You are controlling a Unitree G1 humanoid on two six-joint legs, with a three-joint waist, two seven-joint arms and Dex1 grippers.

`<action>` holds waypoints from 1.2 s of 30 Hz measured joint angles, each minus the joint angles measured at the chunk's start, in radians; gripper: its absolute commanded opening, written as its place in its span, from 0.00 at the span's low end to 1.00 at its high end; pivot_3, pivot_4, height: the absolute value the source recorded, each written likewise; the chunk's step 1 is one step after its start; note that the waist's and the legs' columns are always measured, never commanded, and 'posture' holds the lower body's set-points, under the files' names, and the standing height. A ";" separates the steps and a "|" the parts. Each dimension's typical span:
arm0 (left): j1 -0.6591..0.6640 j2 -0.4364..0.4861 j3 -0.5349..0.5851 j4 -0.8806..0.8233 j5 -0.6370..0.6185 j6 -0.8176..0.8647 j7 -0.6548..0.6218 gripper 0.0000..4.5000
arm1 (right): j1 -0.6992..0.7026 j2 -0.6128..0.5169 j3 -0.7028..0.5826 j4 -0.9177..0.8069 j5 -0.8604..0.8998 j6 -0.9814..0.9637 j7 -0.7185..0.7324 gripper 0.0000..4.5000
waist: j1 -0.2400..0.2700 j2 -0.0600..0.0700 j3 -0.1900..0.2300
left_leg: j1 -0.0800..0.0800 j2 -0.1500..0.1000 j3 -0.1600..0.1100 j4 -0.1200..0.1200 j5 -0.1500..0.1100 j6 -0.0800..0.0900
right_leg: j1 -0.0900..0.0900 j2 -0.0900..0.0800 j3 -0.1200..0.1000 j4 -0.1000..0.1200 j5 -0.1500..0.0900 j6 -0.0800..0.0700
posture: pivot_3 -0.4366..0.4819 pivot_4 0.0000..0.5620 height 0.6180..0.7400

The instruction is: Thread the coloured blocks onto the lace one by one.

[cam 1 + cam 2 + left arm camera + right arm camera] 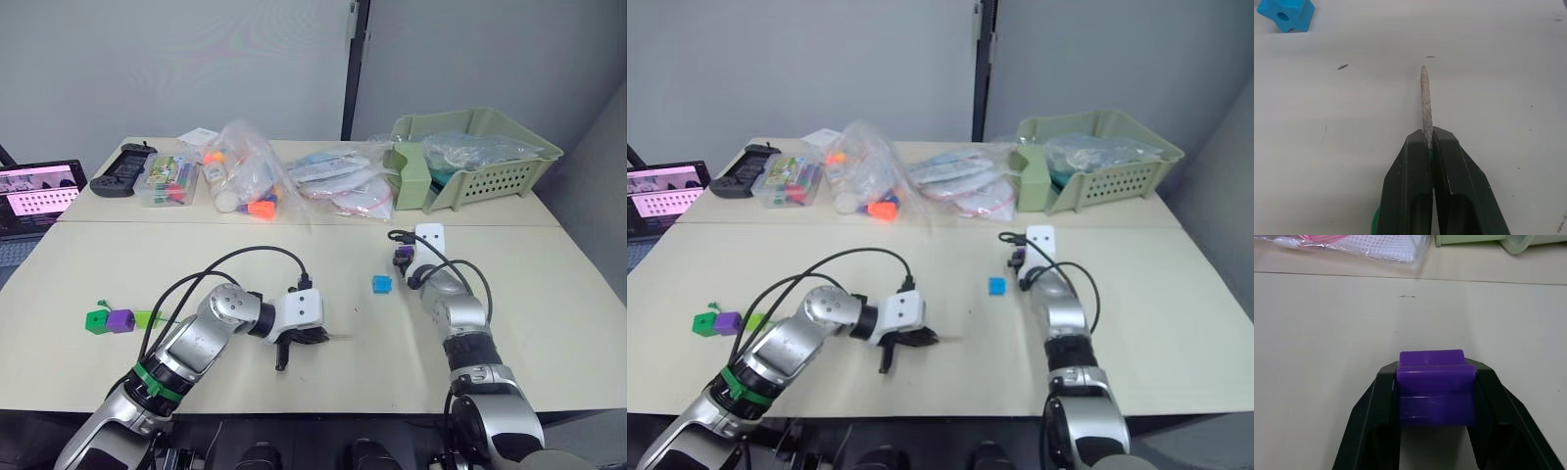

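Observation:
My left gripper is shut on the lace just behind its stiff pale tip, which points out over the table. At the far left, a dark green block, a purple block and a light green block lie in a row by the lace's knotted end. A blue block lies loose on the table between the two arms, also seen as the blue block beyond the tip. My right gripper is shut on a second purple block, held just above the table at the block's spot.
Along the back of the table stand a green basket, clear plastic bags, a bag with orange pieces, a clear marker case and a black controller. A laptop sits at the far left.

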 measured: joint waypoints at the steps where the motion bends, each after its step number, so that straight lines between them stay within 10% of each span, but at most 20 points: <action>1: 0.000 0.002 0.000 0.000 0.000 -0.001 0.000 0.00 | 0.014 0.001 -0.002 -0.026 0.003 0.001 0.002 0.27 | -0.001 0.000 0.000 | 0.000 0.000 0.000 0.000 0.000 0.000 | 0.000 0.000 0.000 0.000 0.000 0.000 | 0.48 0.27 1.00; 19: 0.027 0.021 0.008 0.001 -0.010 -0.009 -0.011 0.00 | 0.495 0.142 0.233 -1.468 0.135 0.838 -0.151 0.27 | 0.004 0.001 0.000 | 0.001 0.001 -0.003 0.000 0.000 0.000 | 0.001 0.001 0.000 -0.001 -0.001 0.001 | 0.48 0.27 1.00; 36: -0.001 0.035 0.049 -0.021 -0.028 0.037 -0.018 0.00 | 0.747 0.163 0.395 -1.277 0.070 0.707 -0.182 0.27 | 0.000 0.000 -0.001 | 0.001 0.002 0.000 0.000 0.000 0.000 | 0.002 0.002 0.000 -0.008 -0.001 0.001 | 0.48 0.27 1.00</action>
